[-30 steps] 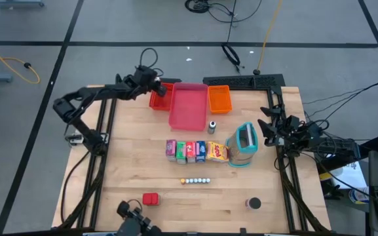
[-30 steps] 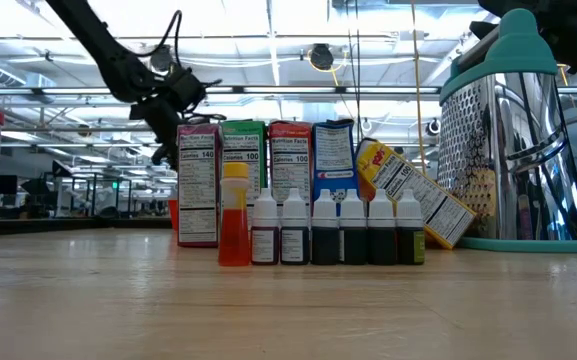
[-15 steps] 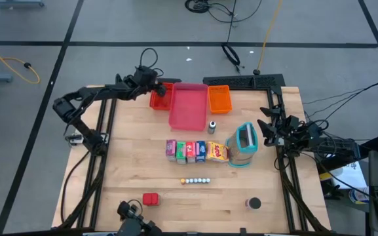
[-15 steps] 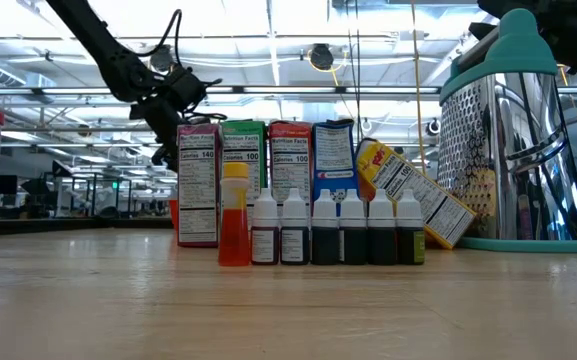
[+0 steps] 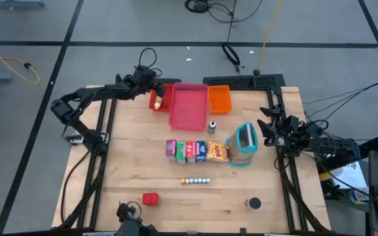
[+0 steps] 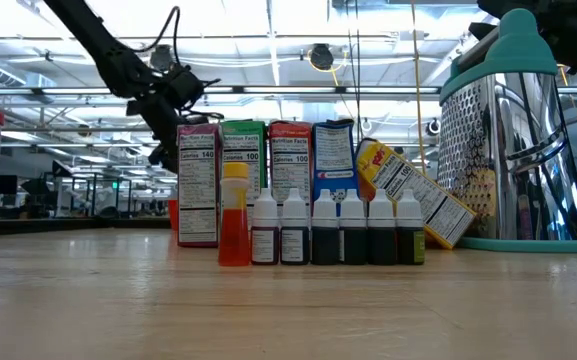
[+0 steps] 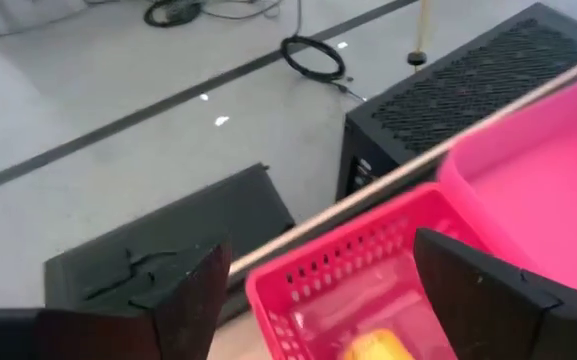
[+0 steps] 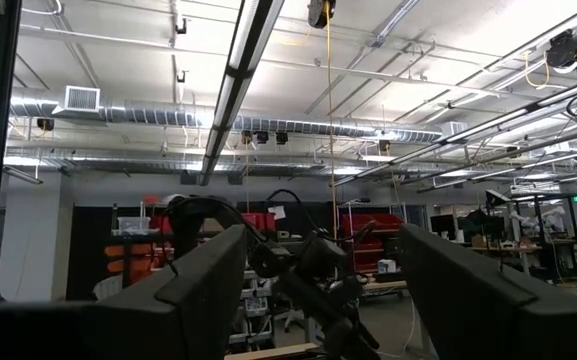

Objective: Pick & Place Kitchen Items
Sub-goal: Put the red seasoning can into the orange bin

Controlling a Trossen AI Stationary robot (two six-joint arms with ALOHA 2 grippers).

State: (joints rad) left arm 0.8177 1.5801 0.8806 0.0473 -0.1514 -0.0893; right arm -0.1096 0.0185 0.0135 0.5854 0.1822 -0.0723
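wooden table [image 5: 130, 164] holds boxes; left gripper [image 5: 154, 86] above red tray [image 5: 157, 103], fingers spread; right gripper [image 5: 265, 128] partly open at the table's right side.

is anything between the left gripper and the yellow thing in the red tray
Nothing visible. The left gripper hangs open over the red tray, and the yellow thing lies uncovered in it, between the fingers.

Two dark, slender jointed arms with looping black cables and flat, matte-black fingers [image 7: 183, 300].
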